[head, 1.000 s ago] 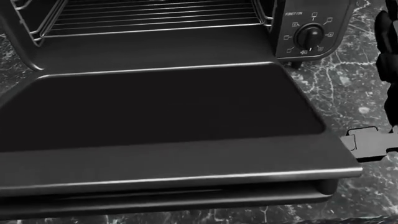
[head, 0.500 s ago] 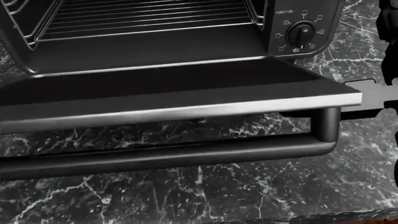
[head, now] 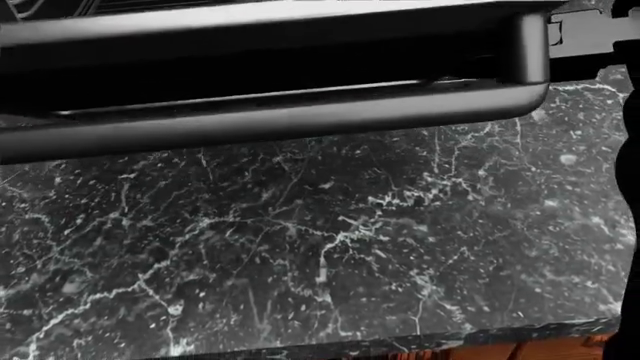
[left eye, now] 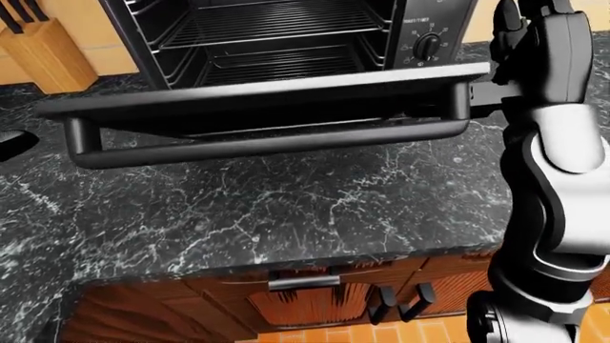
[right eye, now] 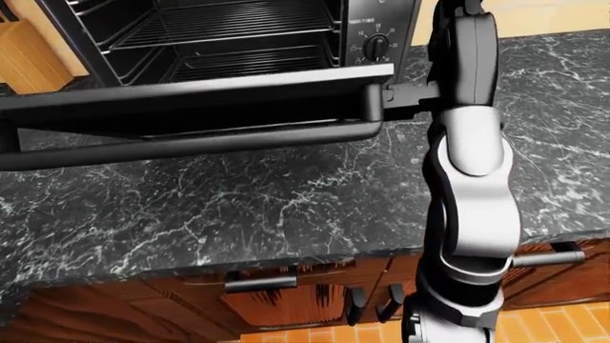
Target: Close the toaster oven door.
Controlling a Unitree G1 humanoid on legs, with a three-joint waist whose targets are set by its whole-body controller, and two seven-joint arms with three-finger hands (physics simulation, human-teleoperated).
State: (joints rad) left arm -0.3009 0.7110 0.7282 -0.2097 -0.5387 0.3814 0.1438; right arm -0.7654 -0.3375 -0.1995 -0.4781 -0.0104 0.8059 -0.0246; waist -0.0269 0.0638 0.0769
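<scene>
The black toaster oven (left eye: 277, 28) stands on the counter at the top of the left-eye view, its wire racks showing. Its door (left eye: 257, 89) hangs open, lifted well past level, with the bar handle (left eye: 267, 143) below its outer edge. In the head view the door and handle (head: 270, 116) fill the top strip. My right hand (right eye: 410, 91) is at the door's right corner, fingers (head: 585, 34) stretched flat against its end and not closed round anything. The right arm (right eye: 467, 179) rises along the right side. My left hand does not show.
Black marble counter (left eye: 286, 207) spreads below the door. A wooden knife block (left eye: 43, 50) stands at the top left. A dark shape (left eye: 11, 141) that I cannot identify lies at the left edge. Wooden cabinet fronts with handles (left eye: 305, 282) run under the counter's edge.
The door has swung up from lying flat and low to a steep tilt, partway shut. In the head view the oven's inside has slid out of the top, and my right hand rose with the door's corner.
</scene>
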